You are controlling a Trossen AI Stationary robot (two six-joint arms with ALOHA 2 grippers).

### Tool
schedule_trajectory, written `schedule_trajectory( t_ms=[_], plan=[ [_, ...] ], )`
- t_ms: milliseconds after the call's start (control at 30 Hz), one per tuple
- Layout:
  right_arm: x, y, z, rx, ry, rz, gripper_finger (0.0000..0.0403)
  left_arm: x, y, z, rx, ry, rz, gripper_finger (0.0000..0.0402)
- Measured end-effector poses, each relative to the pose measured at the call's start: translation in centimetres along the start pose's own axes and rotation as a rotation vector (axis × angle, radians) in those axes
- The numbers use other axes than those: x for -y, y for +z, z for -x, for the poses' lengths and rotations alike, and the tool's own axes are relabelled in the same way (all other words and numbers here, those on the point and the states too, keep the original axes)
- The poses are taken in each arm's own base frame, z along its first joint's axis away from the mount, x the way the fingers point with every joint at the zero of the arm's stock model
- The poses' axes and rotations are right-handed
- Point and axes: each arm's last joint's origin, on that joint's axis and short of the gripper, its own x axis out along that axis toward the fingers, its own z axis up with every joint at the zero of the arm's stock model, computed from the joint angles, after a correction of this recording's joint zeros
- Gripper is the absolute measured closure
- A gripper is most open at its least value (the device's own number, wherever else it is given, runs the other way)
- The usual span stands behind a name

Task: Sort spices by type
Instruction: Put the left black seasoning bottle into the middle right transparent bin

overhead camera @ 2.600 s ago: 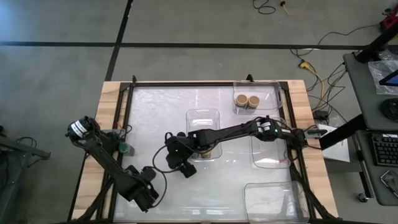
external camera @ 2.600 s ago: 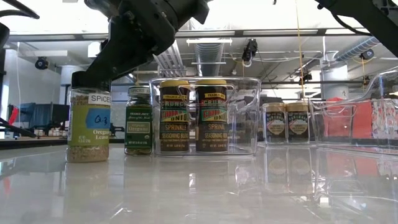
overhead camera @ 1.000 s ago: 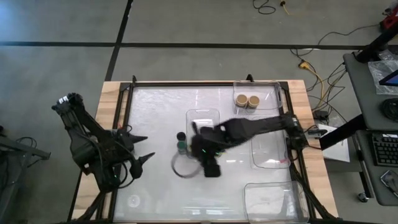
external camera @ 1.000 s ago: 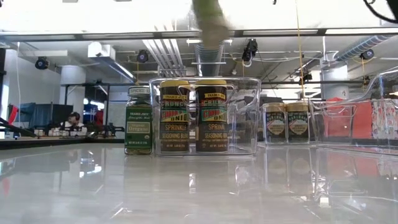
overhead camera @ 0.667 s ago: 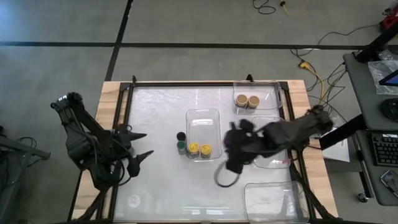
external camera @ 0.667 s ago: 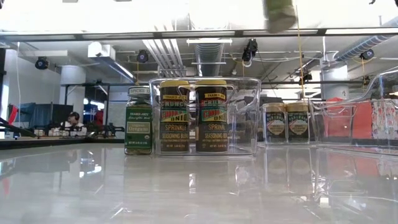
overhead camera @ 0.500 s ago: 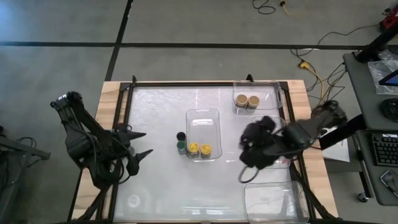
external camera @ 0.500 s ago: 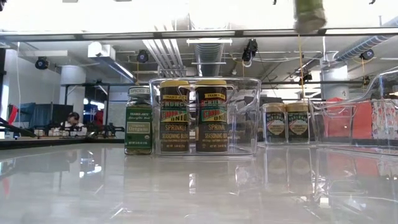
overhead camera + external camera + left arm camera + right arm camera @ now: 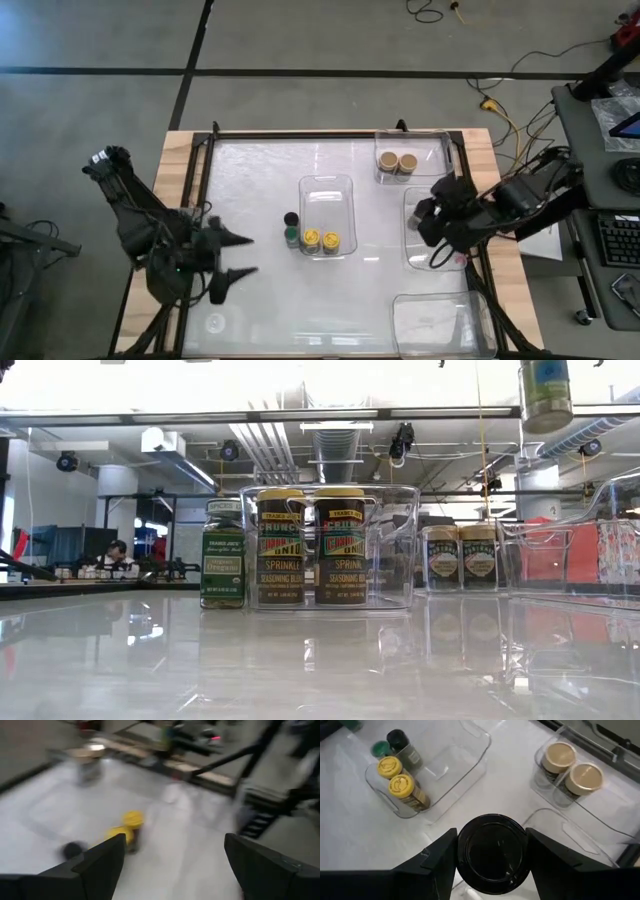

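Observation:
My right gripper (image 9: pixel 432 225) hovers over the clear middle right tray (image 9: pixel 437 262), shut on a black-lidded jar of green herbs (image 9: pixel 545 390) held high above the table. Two yellow-lidded jars (image 9: pixel 321 240) stand in the centre tray (image 9: pixel 327 185). A green-lidded jar (image 9: pixel 291 236) and a black-lidded jar (image 9: pixel 291 219) stand on the table just left of that tray. Two tan-lidded jars (image 9: pixel 397 160) stand in the far right tray. My left gripper (image 9: pixel 245 255) is open above the table's left part, touching nothing. My right gripper pinches the jar between its two fingers (image 9: pixel 440 857), one on either side of the round black lid (image 9: pixel 492 852). The fingers come from above, pointing down. The jar hangs upright below them, lifted clear of table and trays (image 9: pixel 545 405).
A further clear tray (image 9: pixel 440 320) sits at the near right corner. A raised black frame (image 9: pixel 200 170) runs round the shiny tabletop. Open table surface lies between the centre tray and my left gripper, and along the near edge.
My right gripper has closed on the jar, lifted it and carried it from beside the centre tray toward the table's right edge, ending over the middle right tray. My left gripper has shifted a little away from the near edge and toward the table's middle, staying open.

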Motion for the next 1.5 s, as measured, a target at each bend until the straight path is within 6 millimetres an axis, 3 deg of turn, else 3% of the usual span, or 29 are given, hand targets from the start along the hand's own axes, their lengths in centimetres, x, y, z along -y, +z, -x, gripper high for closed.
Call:
schedule_trajectory(
  t_ms=[233, 367, 567, 733, 1100, 1267, 1500],
  plan=[
    [1.0, 0.0, 0.2, 0.028, -0.046, -0.016, 0.0205, -0.1, -1.3, -4.5, 0.128, -0.281, -0.015, 0.008],
    [0.8, -0.6, -0.8, 0.038, -0.09, -0.025, 0.0205, -1.5, -1.8, -6.2, 0.237, -0.302, 0.025, 0.008],
    [0.9, -2.9, -3.6, -0.031, -0.184, -0.074, 0.0203, -3.1, -2.5, -7.6, 0.226, -0.299, 0.025, 0.008],
    [0.7, -5.5, -5.2, -0.069, -0.21, -0.136, 0.0204, -3.5, -2.0, -7.0, 0.241, -0.298, -0.004, 0.008],
    [0.8, -12.6, -6.4, -0.049, -0.184, -0.129, 0.0206, -6.8, -0.6, -2.5, 0.176, -0.303, -0.007, 0.008],
    [0.7, -14.3, -7.0, -0.027, -0.177, -0.181, 0.0204, -7.6, -0.4, -1.6, 0.172, -0.298, -0.009, 0.008],
    [-0.4, -15.6, -8.2, 0.008, -0.226, -0.11, 0.0206, -7.6, -0.8, -1.8, 0.152, -0.285, -0.019, 0.008]
  ],
)
